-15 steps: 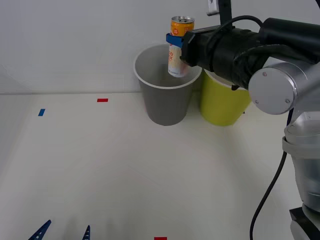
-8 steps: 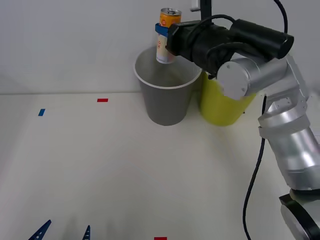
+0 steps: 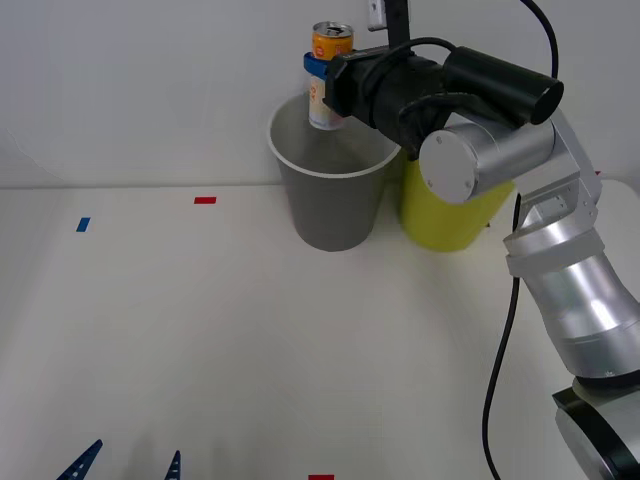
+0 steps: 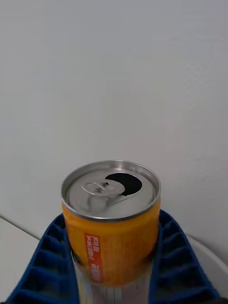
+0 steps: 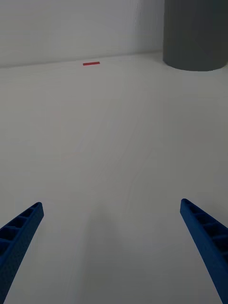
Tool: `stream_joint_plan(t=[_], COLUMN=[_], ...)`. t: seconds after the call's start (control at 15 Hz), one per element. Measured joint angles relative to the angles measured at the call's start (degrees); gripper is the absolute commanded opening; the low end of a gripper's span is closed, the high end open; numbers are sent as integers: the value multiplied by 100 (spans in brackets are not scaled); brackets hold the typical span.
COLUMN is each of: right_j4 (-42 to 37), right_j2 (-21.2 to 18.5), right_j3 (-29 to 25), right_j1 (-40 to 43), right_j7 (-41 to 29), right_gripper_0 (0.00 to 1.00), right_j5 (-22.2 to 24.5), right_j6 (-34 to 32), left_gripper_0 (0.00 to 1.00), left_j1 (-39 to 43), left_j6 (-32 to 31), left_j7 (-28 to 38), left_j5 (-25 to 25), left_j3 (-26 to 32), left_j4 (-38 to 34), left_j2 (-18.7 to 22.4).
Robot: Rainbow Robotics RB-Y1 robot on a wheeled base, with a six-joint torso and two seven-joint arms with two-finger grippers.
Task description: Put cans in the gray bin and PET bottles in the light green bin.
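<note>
On the bench (image 3: pixel 200 330), the gray bin (image 3: pixel 332 195) stands far, the green bin (image 3: pixel 445 215) touching its right. The right end effector (image 3: pixel 322 72) grips the can (image 3: pixel 328 75) upright above the gray bin. The left end effector (image 3: pixel 125 462) waits near, fingers wide.

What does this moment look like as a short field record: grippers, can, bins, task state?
right gripper: shut on the can, held above the gray bin's mouth
can: upright, opened top, clamped between blue fingers
gray bin: at the table's far edge, by the wall
light green bin: beside the gray bin, partly behind the right arm
left gripper: open, low over bare table near the robot, idle
task state: can not yet released
</note>
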Motion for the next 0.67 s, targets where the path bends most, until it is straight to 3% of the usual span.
stream_joint_plan(t=[0.33, 0.67], right_j4=[-75, -1598], right_j2=[43, -490], right_j3=[47, 203], right_j1=[141, 1317], right_j7=[160, 206], right_gripper_0=[100, 100], right_j5=[12, -15], right_j6=[-91, -169], left_gripper_0=[100, 100], left_j1=[0, 0], left_j6=[0, 0], left_j7=[0, 0], left_j5=[0, 0], left_j3=[0, 0], left_j4=[0, 0], left_j2=[0, 0])
